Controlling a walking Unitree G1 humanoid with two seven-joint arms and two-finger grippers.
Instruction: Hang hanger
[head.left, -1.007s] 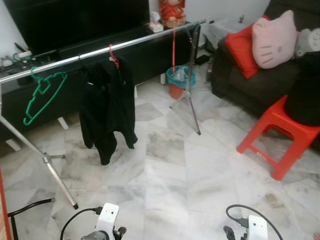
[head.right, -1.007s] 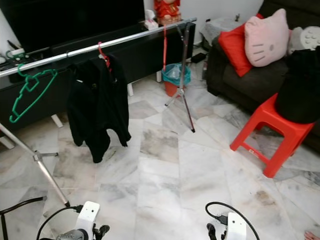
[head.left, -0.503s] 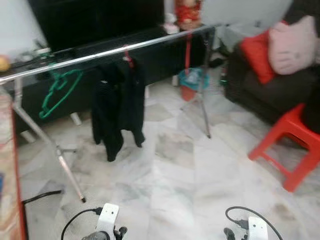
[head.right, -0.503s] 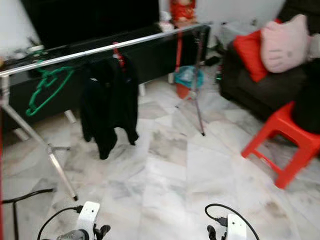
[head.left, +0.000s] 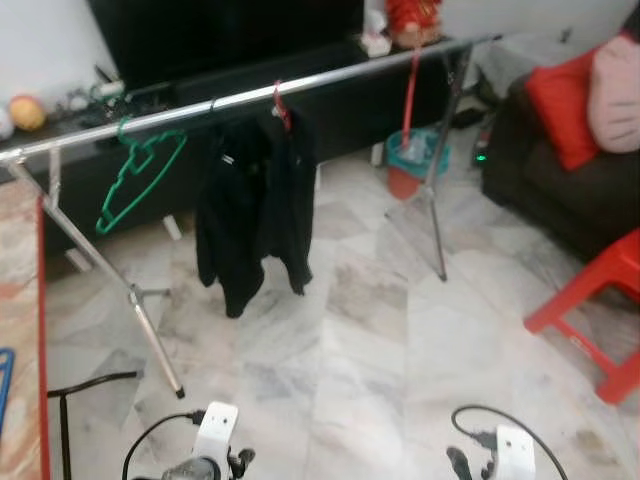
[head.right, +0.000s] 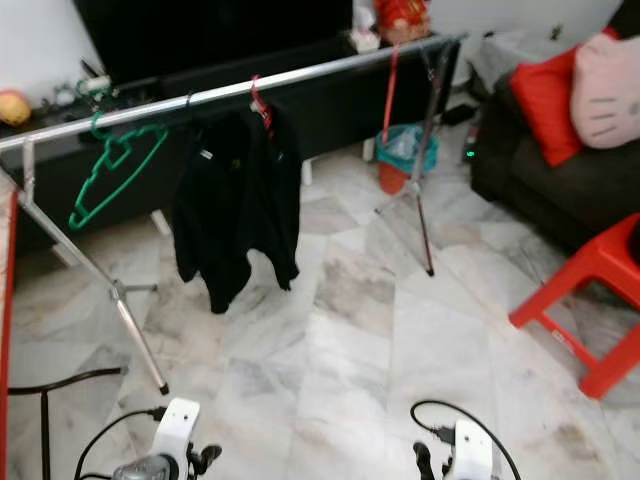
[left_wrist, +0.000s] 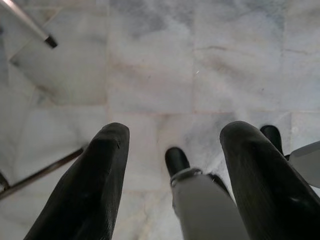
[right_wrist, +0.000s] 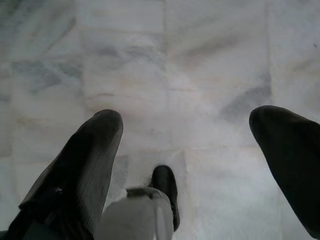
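View has panned left. Rail (head.left: 250, 95), green hanger (head.left: 135, 180) upper left. Left gripper (left_wrist: 172, 150), right gripper (right_wrist: 185, 145): fingers apart, empty. Risk: nothing held to hang.

A rail (head.left: 330, 78) ran across the room from near left to far right, on splayed legs. A hanger (head.left: 135, 180) hung from it toward the left; a jacket (head.left: 252, 212) hung just right of that. A cabinet (head.left: 330, 110) stood behind the rail. A bin (head.left: 408, 165) sat on the floor beyond the far leg. A sofa (head.left: 570, 190) with cushions (head.left: 562, 105) stood right, a stool (head.left: 600, 310) before it.
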